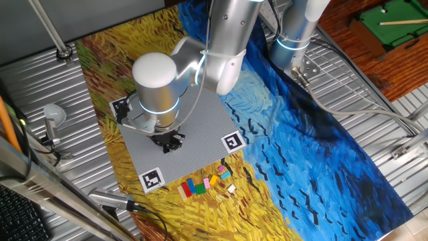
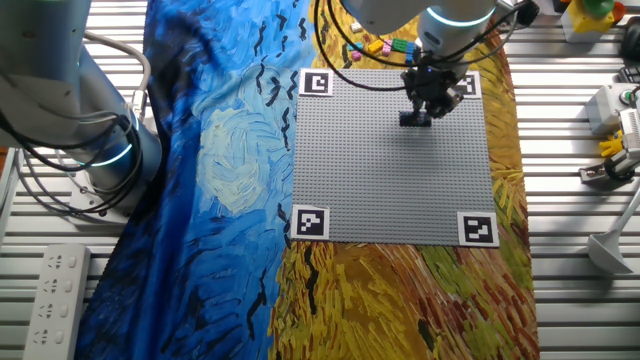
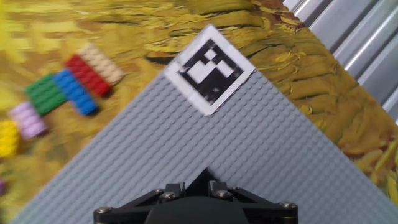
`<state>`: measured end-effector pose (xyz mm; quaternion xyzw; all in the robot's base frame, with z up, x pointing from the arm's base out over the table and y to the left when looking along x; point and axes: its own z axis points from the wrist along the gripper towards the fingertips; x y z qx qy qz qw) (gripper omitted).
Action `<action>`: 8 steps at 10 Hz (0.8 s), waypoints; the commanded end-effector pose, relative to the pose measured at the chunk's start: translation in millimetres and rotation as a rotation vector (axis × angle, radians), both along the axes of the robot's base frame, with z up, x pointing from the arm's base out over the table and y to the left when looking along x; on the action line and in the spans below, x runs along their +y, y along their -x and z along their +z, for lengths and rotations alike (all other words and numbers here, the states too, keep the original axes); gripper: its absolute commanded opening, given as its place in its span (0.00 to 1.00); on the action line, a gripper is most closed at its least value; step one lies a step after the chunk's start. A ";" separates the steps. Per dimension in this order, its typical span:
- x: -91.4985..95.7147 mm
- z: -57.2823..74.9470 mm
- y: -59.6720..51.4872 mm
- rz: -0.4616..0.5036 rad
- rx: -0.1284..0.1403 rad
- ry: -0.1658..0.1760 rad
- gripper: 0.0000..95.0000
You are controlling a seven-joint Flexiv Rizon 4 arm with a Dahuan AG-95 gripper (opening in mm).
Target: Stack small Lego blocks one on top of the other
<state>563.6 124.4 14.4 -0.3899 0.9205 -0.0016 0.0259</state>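
Note:
My gripper [image 1: 167, 141] stands over the grey studded baseplate [image 1: 200, 124], near its front edge. It also shows in the other fixed view [image 2: 424, 104]. The jaws stand close together on a flat black brick [image 2: 415, 119], whose corner shows between the fingers in the hand view [image 3: 203, 180]. The brick is at the plate's surface. Loose small bricks lie on the cloth beside the plate: red [image 1: 184, 190], blue [image 1: 192, 185], green [image 1: 200, 189], pink [image 1: 223, 171] and white [image 1: 231, 189]. The hand view shows green [image 3: 43, 93], blue [image 3: 76, 93], red [image 3: 88, 74], pink [image 3: 28, 118] and yellow [image 3: 7, 138].
Black-and-white square markers sit at the baseplate's corners [image 1: 231, 141] [image 1: 152, 179] [image 3: 210, 68]. A painted cloth [image 1: 301, 154] covers the table. A second arm's base [image 2: 90, 140] stands to one side. Metal slats and cables lie around the cloth.

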 end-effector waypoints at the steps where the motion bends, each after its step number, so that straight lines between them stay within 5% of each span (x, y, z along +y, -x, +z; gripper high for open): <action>1: 1.0 1.6 2.0 0.006 0.006 -0.004 0.20; 8: -1.2 -2.6 9.6 0.026 0.005 -0.012 0.20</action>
